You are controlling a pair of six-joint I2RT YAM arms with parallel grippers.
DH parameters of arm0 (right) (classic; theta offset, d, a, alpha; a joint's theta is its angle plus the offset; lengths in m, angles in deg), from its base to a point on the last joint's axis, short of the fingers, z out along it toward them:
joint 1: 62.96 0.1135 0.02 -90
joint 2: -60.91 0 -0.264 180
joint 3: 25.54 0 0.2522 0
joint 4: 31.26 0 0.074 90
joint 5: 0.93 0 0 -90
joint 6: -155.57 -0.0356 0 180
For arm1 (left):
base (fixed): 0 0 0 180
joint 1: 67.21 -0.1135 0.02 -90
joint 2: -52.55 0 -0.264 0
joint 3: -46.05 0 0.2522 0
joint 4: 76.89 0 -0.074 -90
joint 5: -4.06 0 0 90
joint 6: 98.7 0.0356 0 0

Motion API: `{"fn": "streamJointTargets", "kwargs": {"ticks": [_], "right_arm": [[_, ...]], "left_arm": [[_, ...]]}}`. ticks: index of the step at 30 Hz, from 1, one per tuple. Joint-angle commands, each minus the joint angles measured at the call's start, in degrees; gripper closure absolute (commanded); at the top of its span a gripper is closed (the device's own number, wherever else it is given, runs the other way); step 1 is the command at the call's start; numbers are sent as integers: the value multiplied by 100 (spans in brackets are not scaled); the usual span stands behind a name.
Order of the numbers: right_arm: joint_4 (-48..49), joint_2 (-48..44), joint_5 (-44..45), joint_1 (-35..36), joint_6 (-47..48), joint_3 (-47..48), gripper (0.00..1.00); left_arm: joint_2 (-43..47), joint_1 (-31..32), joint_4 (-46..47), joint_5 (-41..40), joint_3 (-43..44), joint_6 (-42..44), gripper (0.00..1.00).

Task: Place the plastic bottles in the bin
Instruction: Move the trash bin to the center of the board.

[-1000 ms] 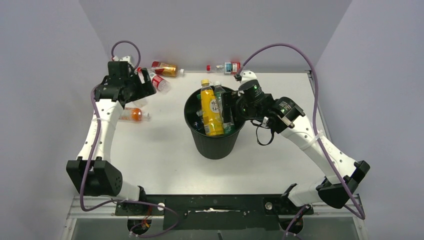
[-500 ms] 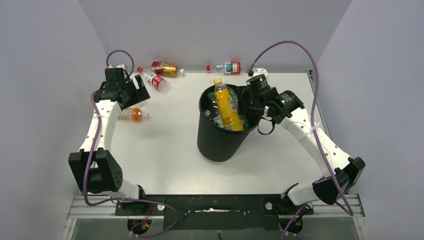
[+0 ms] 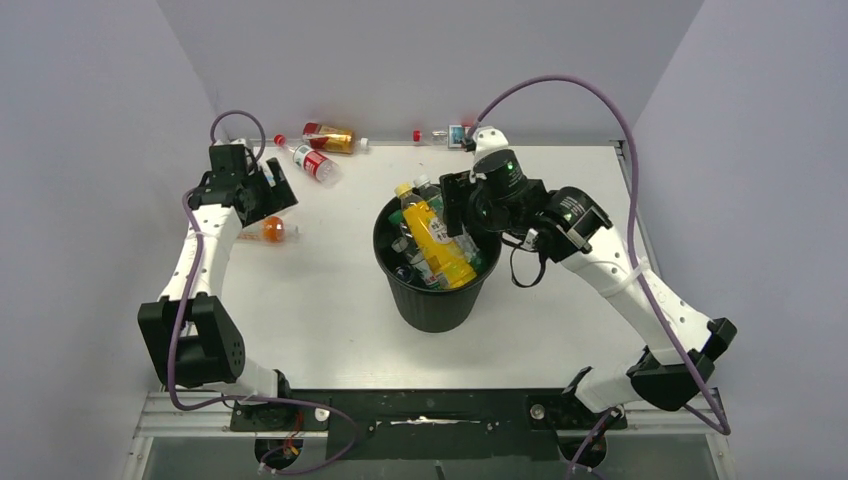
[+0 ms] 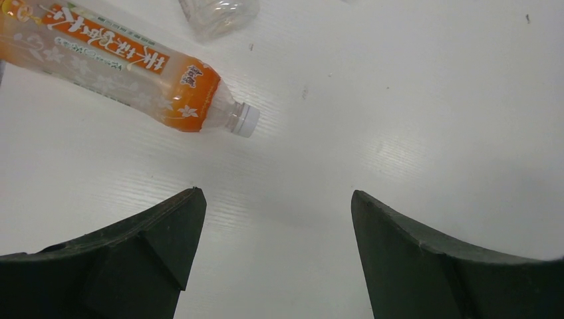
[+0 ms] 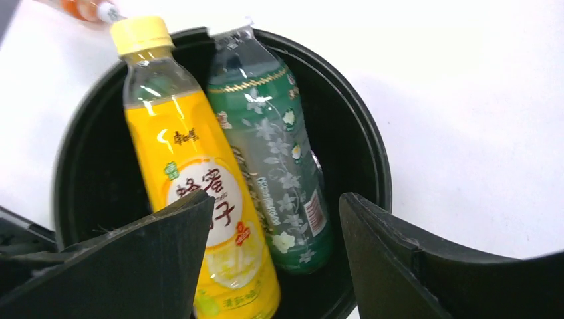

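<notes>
— Beneath the right gripper [image 5: 276,194], what is seen?
— The bin [image 5: 376,159] is seen, with a yellow bottle [image 5: 193,179] and a green-labelled bottle [image 5: 273,166] propped against its wall, necks up; they are judged too long to lie flat. The jaws are spread and nothing is held.
— And the left gripper [image 4: 276,196]?
— It is spread too, empty; an orange bottle [image 4: 133,73] lies just ahead, off to one side, not yet collected.
— What is added from overhead?
— A red-labelled bottle [image 3: 312,160] and an amber bottle [image 3: 333,137] are shown farther beyond that gripper.

The bin [image 3: 432,298] is brought upright again after a tilt, and the yellow bottle [image 3: 437,245] in it is laid flatter.
</notes>
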Motion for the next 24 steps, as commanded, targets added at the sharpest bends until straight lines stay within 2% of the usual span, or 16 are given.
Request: {"fn": "streamJointTargets", "kwargs": {"ticks": [1, 6, 13, 16, 20, 24], "right_arm": [[26, -253, 314, 59, 109, 413, 28], [-310, 42, 446, -155, 116, 237, 28], [-77, 128, 101, -766, 211, -325, 30], [66, 218, -22, -839, 303, -474, 34], [101, 380, -150, -858, 338, -599, 47], [16, 468, -28, -866, 308, -625, 71]], "left_arm": [[161, -301, 394, -62, -111, 0, 19], [134, -385, 450, -62, -97, -59, 19], [86, -669, 463, -193, -135, -69, 19], [38, -798, 476, -317, -120, -84, 19], [-71, -886, 449, -603, -40, -93, 17], [-301, -994, 482, -703, -18, -176, 16]]}}
